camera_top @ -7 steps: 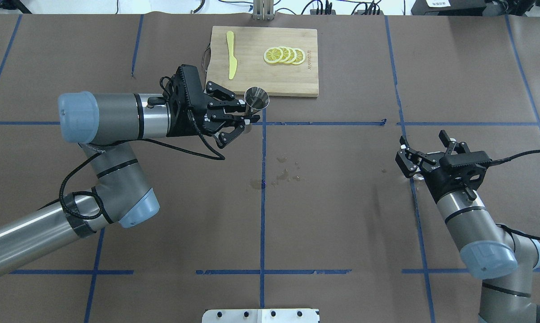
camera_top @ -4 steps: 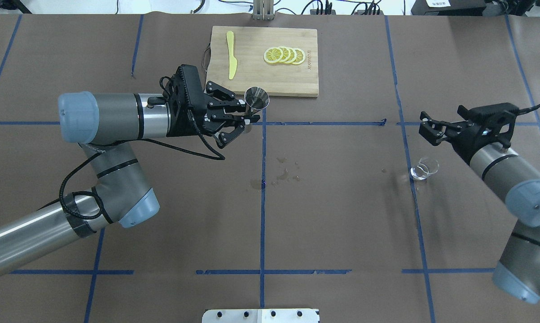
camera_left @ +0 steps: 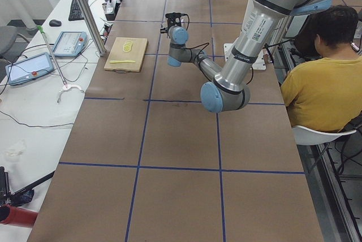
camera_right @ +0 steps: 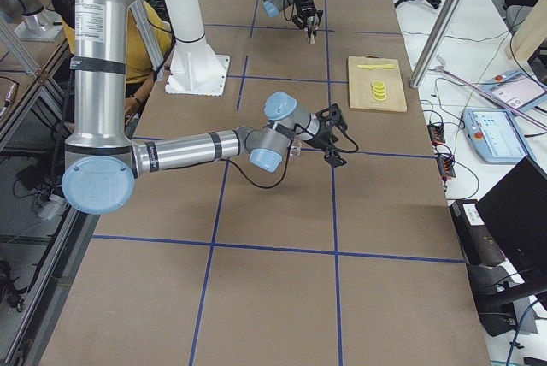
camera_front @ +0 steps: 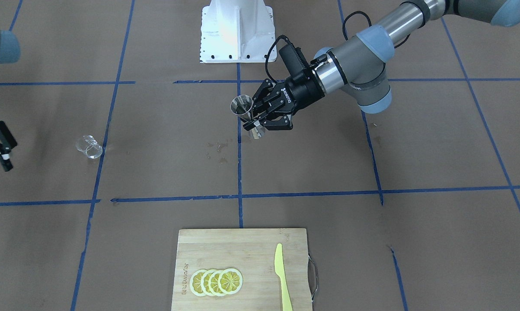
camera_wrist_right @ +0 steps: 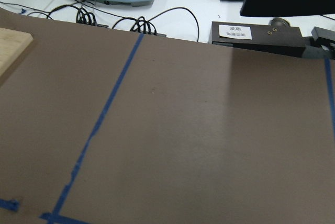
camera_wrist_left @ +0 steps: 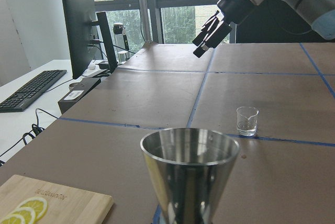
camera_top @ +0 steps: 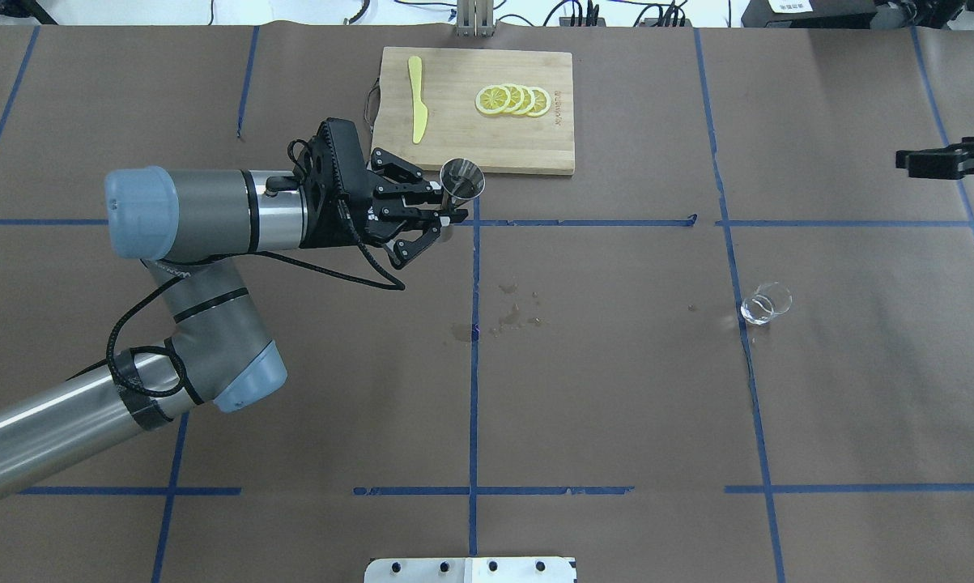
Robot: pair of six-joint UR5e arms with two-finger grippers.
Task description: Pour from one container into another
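The table (camera_top: 616, 405) carries one fixed landmark, the board (camera_top: 470, 146), and everything else reads from it. The left arm (camera_top: 203, 214) reaches in level towards the board's robot-side edge. That low, sideways reach keeps the wrist flat, so whatever it holds rides upright.

The left pincer (camera_top: 446, 214) is clamped on the jigger (camera_top: 462, 180) at its narrow waist, just off the board's robot-side edge and lifted clear of the table. Gripping the waist leaves the upper cone's mouth unobstructed and facing up, which suits a vessel meant to receive a pour.

The right pincer (camera_top: 912, 159) hangs far out to the robot's right of the board, holding nothing. Its jaws look spread, though it sits at the frame's edge in most views.

The cup (camera_top: 765, 304) stands upright and alone on the table, well apart from the board, off to the robot's right and nearer the robot. With no pincer near it, it cannot be tipped from where it is.

Wet spots (camera_top: 515, 312) mark the paper on the robot's side of the board, below the jigger's height, suggesting the pouring spot.
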